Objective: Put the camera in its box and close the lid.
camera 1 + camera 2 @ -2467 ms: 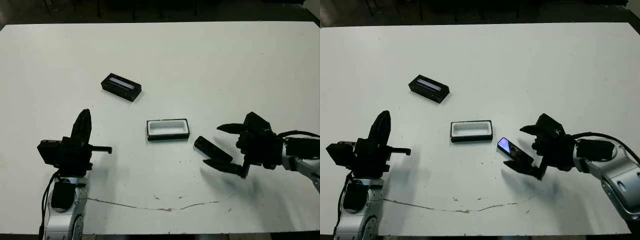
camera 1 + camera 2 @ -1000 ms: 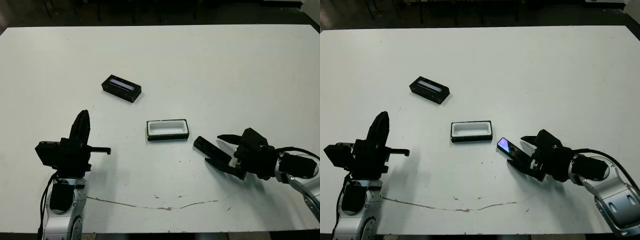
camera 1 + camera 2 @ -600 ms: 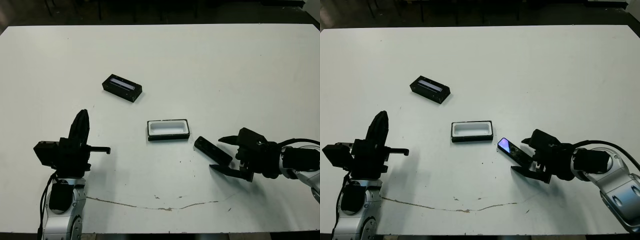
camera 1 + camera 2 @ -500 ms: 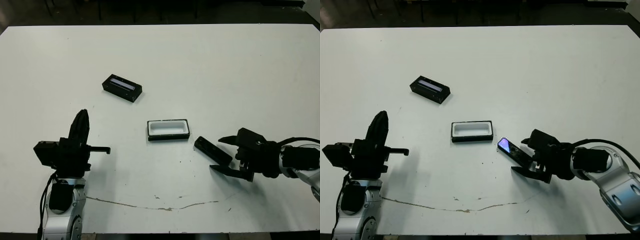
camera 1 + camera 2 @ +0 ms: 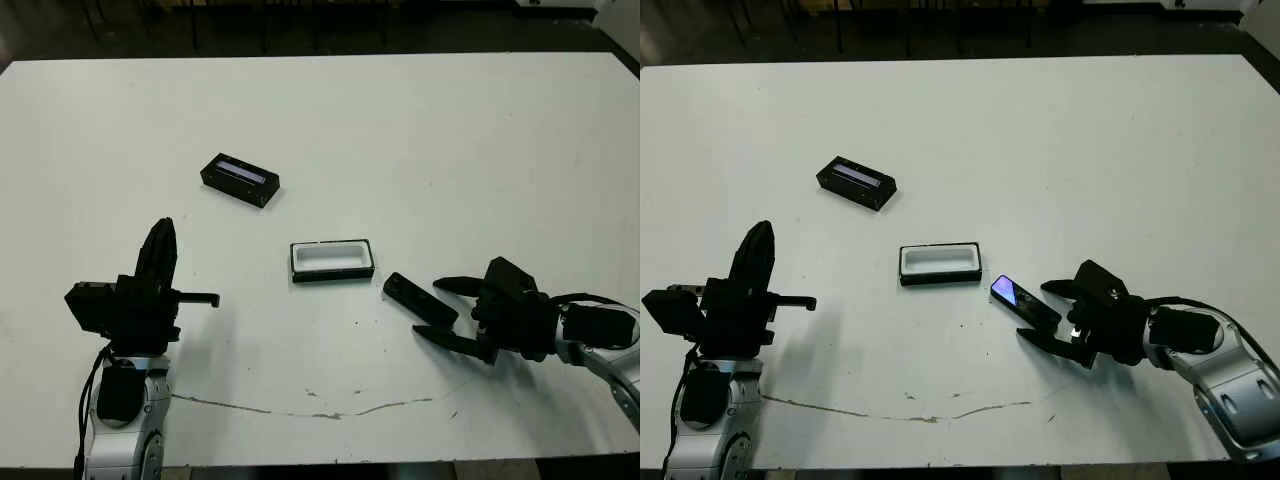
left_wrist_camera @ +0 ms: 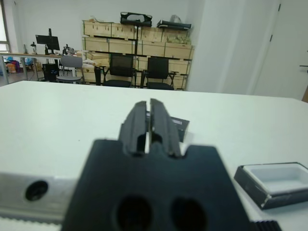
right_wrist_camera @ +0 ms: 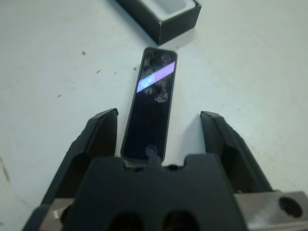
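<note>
Nothing is packed yet: the camera (image 5: pixel 1024 304) lies flat on the table (image 5: pixel 1090 150) at lower centre-right of the frame, just right of the open, empty box (image 5: pixel 940 263). The right gripper (image 7: pixel 159 130) sits low with its fingers spread to either side of the camera's near end, not touching it. The lid (image 5: pixel 856 182) rests apart at upper left. The left gripper (image 5: pixel 162 250), fingers pressed together, idles at lower left. Grasping, placing and closing all appear left to do
</note>
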Tool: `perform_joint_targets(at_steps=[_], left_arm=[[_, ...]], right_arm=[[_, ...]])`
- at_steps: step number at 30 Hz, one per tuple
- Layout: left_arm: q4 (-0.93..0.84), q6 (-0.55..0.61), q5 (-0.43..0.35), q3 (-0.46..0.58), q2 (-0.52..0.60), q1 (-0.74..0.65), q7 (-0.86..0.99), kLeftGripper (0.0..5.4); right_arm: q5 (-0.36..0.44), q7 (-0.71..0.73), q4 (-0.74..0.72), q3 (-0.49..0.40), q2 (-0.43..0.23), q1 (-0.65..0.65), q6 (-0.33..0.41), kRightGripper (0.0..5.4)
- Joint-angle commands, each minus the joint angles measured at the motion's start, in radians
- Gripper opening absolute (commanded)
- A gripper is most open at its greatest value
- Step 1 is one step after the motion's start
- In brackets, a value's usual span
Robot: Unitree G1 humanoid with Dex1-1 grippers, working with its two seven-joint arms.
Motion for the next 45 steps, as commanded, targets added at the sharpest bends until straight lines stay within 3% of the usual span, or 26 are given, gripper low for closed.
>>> perform_joint_targets(at_steps=[1, 12, 17, 19, 23, 25, 30, 39, 40, 45], left_arm=[[0.004, 0.018, 0.006, 0.006, 0.01, 0.013, -0.001, 0.0], [0.022, -0.008, 0.009, 0.008, 0.009, 0.008, -0.006, 0.0], [0.005, 0.018, 0.008, 0.01, 0.008, 0.013, 0.002, 0.0], [0.009, 0.014, 0.005, 0.012, 0.008, 0.011, -0.001, 0.0], [0.008, 0.013, -0.002, 0.014, 0.01, 0.01, -0.007, 0.0], [0.0, 0.02, -0.002, 0.014, 0.011, 0.011, -0.006, 0.0], [-0.003, 0.022, 0.004, 0.016, 0.014, 0.011, -0.005, 0.0], [-0.001, 0.024, -0.007, 0.015, 0.012, 0.011, -0.01, 0.0], [-0.003, 0.026, -0.006, 0.015, 0.012, 0.012, -0.008, 0.0], [0.001, 0.015, 0.003, 0.017, 0.015, 0.013, -0.009, 0.0]], right_arm=[[-0.073, -0.039, 0.056, 0.062, 0.0, 0.092, 0.085, 3.44], [0.023, -0.045, -0.083, 0.008, -0.013, 0.136, 0.167, 3.44], [0.053, -0.063, -0.088, -0.019, 0.008, 0.163, 0.159, 3.44], [0.038, -0.064, -0.044, -0.011, 0.023, 0.164, 0.122, 3.44], [0.061, -0.093, 0.007, -0.024, 0.073, 0.17, 0.143, 3.44], [0.056, -0.105, -0.003, -0.031, 0.082, 0.185, 0.126, 3.4], [0.021, -0.122, 0.096, -0.016, 0.12, 0.18, 0.059, 2.65], [-0.047, -0.059, 0.503, 0.016, 0.217, 0.113, -0.296, 1.06], [-0.05, -0.058, 0.512, 0.018, 0.215, 0.109, -0.308, 0.96], [-0.039, -0.061, 0.365, 0.02, 0.146, 0.12, -0.221, 0.93]])
